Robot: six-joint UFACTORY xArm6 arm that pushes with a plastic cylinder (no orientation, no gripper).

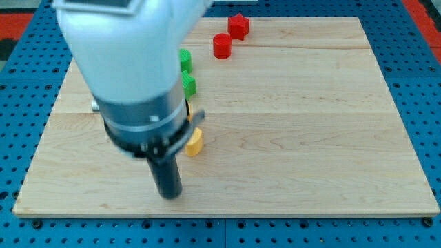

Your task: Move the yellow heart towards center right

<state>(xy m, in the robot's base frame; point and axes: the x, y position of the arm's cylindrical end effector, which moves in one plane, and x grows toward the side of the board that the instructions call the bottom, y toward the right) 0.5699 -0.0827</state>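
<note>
The yellow block (pixel 195 142) lies left of the board's middle, half hidden by my arm, so its heart shape is hard to make out. My dark rod comes down out of the big white and grey arm body (pixel 131 76). My tip (pixel 169 196) is below and to the left of the yellow block, a short gap away, near the wooden board's (pixel 310 124) bottom edge. The arm hides the board's upper left part.
Two green blocks (pixel 185 59) (pixel 188 85) peek out at the arm's right edge, above the yellow block. A red cylinder (pixel 222 45) and a red star-like block (pixel 238 25) lie near the top edge. Blue pegboard surrounds the board.
</note>
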